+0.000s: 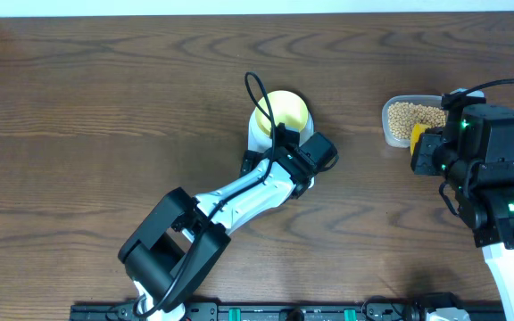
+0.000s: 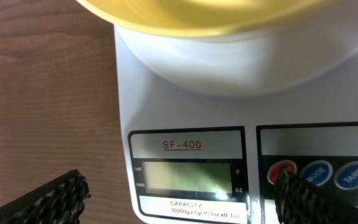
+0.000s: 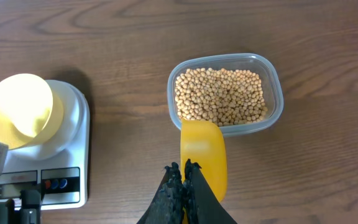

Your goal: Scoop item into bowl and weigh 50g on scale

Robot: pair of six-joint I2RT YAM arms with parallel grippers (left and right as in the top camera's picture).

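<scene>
Resting on the round platform of the scale [image 3: 73, 118], the bowl [image 3: 17, 109] sits upright at the left of the right wrist view. The scale stands on the wooden table [image 1: 105, 107], with its control panel facing the robot.

Left arm: the left gripper [image 2: 179, 202] hangs over the front end of the scale. Its jaws stand wide apart, with nothing between them. One finger shows at the lower left over the table, the other at the lower right over the button panel. Whether that finger touches the red button [image 2: 283, 171] cannot be determined. The display [image 2: 188, 176] lies between the two fingers; no reading is legible on it. The marking "SF-400" is printed above it.

Right arm: the right gripper [image 3: 183, 177] has its fingers pressed together over the rear of the yellow scoop [image 3: 204, 152], clamping it. The gripped part itself is hidden beneath the fingers. The front lip of the scoop hovers above the near rim of the clear tub [image 3: 277, 93].

Item location: the beans [image 3: 219, 96] lie in the tub, filling its floor. The tub stands well apart from the scale, to the scale's right
</scene>
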